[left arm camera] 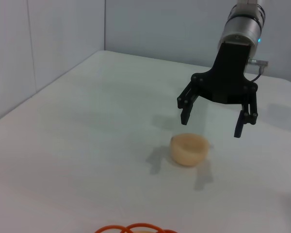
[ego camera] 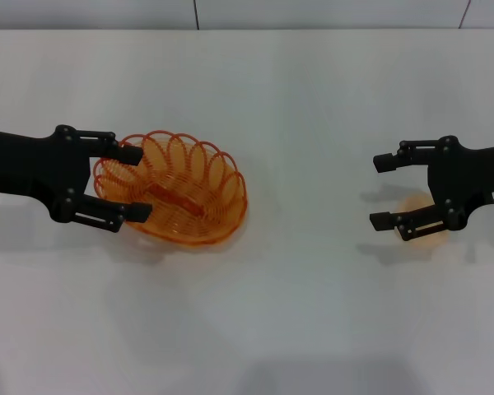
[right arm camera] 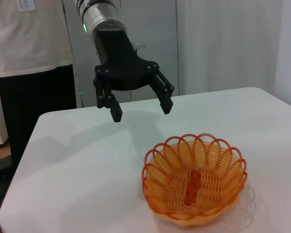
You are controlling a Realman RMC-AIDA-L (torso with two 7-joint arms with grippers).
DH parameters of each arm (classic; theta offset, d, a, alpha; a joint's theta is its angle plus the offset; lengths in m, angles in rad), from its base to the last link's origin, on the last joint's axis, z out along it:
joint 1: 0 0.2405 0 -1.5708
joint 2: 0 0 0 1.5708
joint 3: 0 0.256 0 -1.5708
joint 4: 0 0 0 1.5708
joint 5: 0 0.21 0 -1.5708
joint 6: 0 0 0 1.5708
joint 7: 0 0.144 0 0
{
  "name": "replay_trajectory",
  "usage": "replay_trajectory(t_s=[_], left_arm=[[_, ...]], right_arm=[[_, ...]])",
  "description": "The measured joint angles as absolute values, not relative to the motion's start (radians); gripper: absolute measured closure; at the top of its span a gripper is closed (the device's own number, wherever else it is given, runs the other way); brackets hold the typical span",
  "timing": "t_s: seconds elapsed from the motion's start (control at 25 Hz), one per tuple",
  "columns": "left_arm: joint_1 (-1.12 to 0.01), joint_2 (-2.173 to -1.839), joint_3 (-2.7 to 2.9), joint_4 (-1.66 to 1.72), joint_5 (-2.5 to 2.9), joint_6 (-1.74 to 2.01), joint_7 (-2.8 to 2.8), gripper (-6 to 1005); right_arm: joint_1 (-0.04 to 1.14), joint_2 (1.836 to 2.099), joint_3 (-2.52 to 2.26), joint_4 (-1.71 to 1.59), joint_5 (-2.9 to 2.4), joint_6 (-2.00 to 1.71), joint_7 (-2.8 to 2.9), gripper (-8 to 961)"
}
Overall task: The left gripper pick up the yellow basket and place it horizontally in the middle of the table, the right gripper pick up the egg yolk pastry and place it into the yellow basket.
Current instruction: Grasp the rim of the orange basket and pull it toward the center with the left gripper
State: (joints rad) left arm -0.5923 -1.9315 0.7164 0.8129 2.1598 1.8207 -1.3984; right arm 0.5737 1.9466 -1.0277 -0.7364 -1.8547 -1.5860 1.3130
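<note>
The yellow basket (ego camera: 199, 191) stands upright on the white table (ego camera: 296, 313), left of the middle, and holds nothing. My left gripper (ego camera: 136, 183) is open and hovers above the basket's left end, not touching it. In the right wrist view the left gripper (right arm camera: 141, 111) hangs clear above the table behind the basket (right arm camera: 194, 179). The egg yolk pastry (ego camera: 414, 206) lies on the table at the right, partly hidden by my right gripper (ego camera: 379, 191), which is open. In the left wrist view the right gripper (left arm camera: 211, 125) hovers just above the pastry (left arm camera: 189, 149).
A person in a white shirt (right arm camera: 29, 43) stands beyond the table's left end. Walls run along the table's far edge (ego camera: 247, 30). A strip of the basket's rim (left arm camera: 136, 227) shows in the left wrist view.
</note>
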Motion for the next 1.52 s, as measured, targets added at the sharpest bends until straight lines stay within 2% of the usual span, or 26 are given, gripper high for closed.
replay_trajectory(t_s=[0.96,1.4,1.52], left_arm=[[-0.595,-1.936,0.714,0.818,2.152,1.795,-1.417,137],[-0.547,-1.984,0.717,1.028,2.153,1.801,-1.632,137],[-0.538,-1.988,0.721,1.099,2.162,1.811,-1.733,138]], right_arm=[[0.574,1.948,-1.028,-0.739,-1.852,-1.571,1.313,91],[0.56,1.959,-1.028,-0.765,-1.849,-1.57,1.297,94],[0.558,1.96,-1.028,-0.77,-1.849,-1.569,1.296,95]])
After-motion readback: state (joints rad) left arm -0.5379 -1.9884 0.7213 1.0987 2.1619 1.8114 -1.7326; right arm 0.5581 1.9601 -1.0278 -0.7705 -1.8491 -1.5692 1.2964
